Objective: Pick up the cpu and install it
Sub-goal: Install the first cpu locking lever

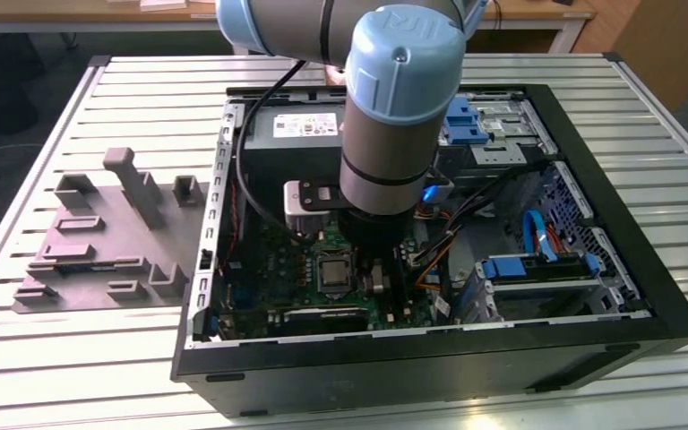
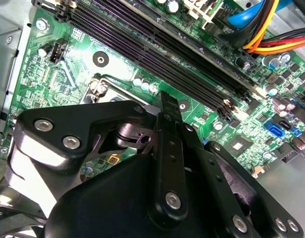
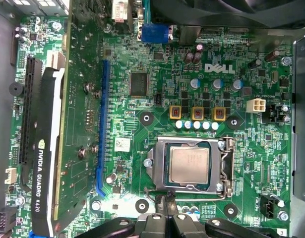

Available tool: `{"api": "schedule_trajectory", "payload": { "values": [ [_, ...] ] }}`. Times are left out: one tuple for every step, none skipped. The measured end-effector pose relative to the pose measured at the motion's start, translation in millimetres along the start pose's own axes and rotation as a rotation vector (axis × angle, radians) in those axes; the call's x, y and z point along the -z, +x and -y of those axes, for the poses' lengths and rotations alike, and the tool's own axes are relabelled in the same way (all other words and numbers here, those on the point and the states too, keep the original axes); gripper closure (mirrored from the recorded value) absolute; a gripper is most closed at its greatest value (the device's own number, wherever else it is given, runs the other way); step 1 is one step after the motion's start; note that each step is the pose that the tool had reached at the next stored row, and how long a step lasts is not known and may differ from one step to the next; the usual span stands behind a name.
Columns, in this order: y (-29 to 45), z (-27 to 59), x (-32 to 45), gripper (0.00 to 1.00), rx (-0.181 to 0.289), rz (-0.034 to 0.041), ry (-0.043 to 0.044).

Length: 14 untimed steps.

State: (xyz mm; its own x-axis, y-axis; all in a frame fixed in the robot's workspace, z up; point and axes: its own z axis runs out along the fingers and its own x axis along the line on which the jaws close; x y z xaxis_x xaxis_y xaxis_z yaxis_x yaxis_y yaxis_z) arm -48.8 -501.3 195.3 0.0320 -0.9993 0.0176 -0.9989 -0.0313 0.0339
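The cpu, a flat silvery-grey square, lies inside the metal-framed socket on the green motherboard. In the first wrist view my gripper sits just beside the socket's edge, its two black fingers pressed together with nothing between them. The second wrist view shows the gripper's black body and one narrow finger low over the board, with a corner of the socket behind it. In the exterior view the arm reaches down into the open computer case, close beside the socket.
A graphics card stands in its slot beside the socket. Memory slots and coloured cables run close by. A grey power supply and blue drive brackets fill the case. A grey parts fixture lies on the slatted table.
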Motion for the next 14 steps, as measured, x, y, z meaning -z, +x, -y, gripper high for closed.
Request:
{"api": "schedule_trajectory", "payload": {
  "values": [
    [0.0, 0.0, -0.2, 0.89, 0.0, 0.0, 0.0003],
    [0.0, 0.0, -0.3, 0.89, 0.0, -0.0001, 0.0005],
    [0.0, 0.0, -0.6, 0.89, 0.0, 0.0001, 0.0006],
    [0.0, 0.0, -0.8, 0.89, 0.0, 0.0001, 0.0007],
    [0.0, 0.0, -1.0, 0.89, 0.0, 0.0003, 0.0007],
    [0.0, 0.0, -1.3, 0.89, 0.0, 0.0006, 0.0007],
    [-0.1, 0.0, -1.8, 0.89, 0.0, 0.001, 0.0007],
    [0.0, 0.0, -2.2, 0.89, 0.0, 0.0013, 0.0007],
    [0.0, 0.0, -2.4, 0.89, 0.0, 0.0017, 0.0007],
    [-0.1, 0.0, -2.5, 0.89, 0.0, 0.002, 0.0006],
    [-0.1, 0.0, -2.6, 0.89, 0.0, 0.0024, 0.0007],
    [-0.1, 0.0, -2.8, 0.89, 0.0, 0.0028, 0.0007],
    [-0.1, 0.1, -2.9, 0.89, 0.0, 0.0032, 0.0008],
    [-0.1, 0.1, -2.9, 0.89, 0.0, 0.0036, 0.0008]
  ]
}}
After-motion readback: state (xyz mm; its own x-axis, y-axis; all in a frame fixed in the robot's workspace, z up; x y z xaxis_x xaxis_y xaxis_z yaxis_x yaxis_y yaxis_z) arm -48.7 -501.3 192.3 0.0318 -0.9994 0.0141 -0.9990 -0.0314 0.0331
